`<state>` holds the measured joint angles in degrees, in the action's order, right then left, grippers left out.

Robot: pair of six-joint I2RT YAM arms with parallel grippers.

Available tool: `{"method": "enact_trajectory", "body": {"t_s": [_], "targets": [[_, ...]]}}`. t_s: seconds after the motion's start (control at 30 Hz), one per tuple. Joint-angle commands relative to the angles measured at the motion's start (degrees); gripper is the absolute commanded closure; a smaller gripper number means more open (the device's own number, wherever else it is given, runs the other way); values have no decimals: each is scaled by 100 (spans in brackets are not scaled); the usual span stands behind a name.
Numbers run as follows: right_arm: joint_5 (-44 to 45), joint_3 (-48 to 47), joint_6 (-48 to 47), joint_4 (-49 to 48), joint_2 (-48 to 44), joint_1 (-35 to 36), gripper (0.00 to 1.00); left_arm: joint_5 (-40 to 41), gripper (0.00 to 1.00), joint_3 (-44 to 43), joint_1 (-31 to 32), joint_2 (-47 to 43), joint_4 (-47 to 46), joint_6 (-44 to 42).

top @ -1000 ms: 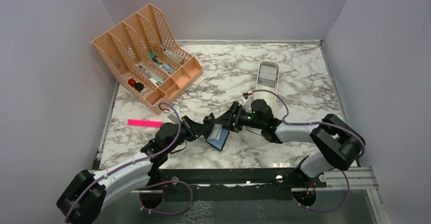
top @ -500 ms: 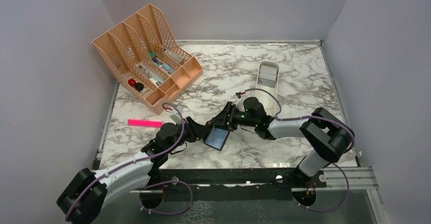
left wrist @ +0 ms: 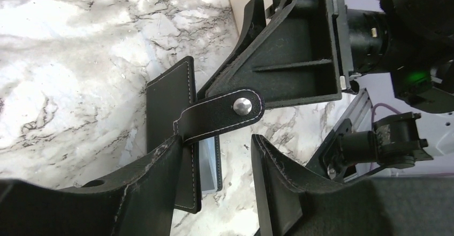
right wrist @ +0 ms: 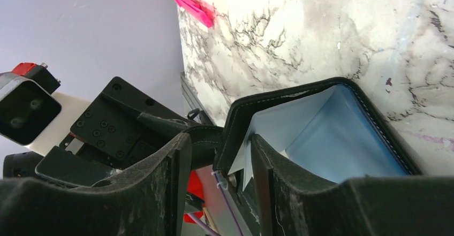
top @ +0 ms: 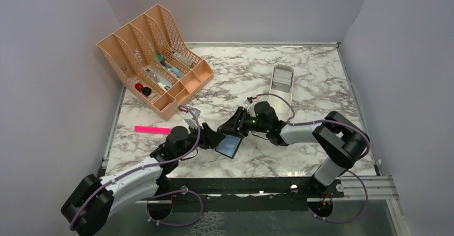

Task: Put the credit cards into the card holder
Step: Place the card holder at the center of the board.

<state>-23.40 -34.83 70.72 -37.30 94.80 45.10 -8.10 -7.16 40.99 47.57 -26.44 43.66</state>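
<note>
The card holder (top: 229, 145) is a black stitched leather wallet with a blue lining, lying open on the marble between both arms. Its snap strap (left wrist: 219, 115) rests against my left gripper's (left wrist: 217, 145) inner finger. That gripper (top: 212, 139) is open, with part of the card holder in the gap. My right gripper (right wrist: 220, 145) is open and straddles the holder's front wall (right wrist: 235, 123), one finger inside the pocket. A pale sheet (right wrist: 278, 126) shows inside; card or lining, I cannot tell. Grey flat pieces that look like the credit cards (top: 282, 76) lie in a white tray.
The white tray (top: 282, 92) lies behind the right arm. A peach slotted desk organiser (top: 152, 59) with small items stands at the back left. A pink strip (top: 152, 130) lies left of my left arm. Grey walls enclose the table.
My left gripper has opened and let go of the card holder. My right gripper has moved left onto the holder's edge and narrowed. The holder has shifted slightly left.
</note>
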Motion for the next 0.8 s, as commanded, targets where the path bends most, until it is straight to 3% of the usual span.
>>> {"method": "enact_trajectory", "body": {"t_s": [0.0, 0.53, 0.63, 0.77], "targets": [[126, -304, 19, -18, 92, 77, 51, -188, 47, -322, 22, 304, 190, -641], [389, -514, -149, 268, 200, 211, 52, 680, 52, -927, 197, 804, 1342, -1520], [627, -649, -505, 1046, -164, 210, 52, 684, 65, -914, 207, 739, 1358, -1388], [1247, -576, -881, 2222, -977, 214, 44, 759, 95, -804, 203, 521, 1324, -1040]]}}
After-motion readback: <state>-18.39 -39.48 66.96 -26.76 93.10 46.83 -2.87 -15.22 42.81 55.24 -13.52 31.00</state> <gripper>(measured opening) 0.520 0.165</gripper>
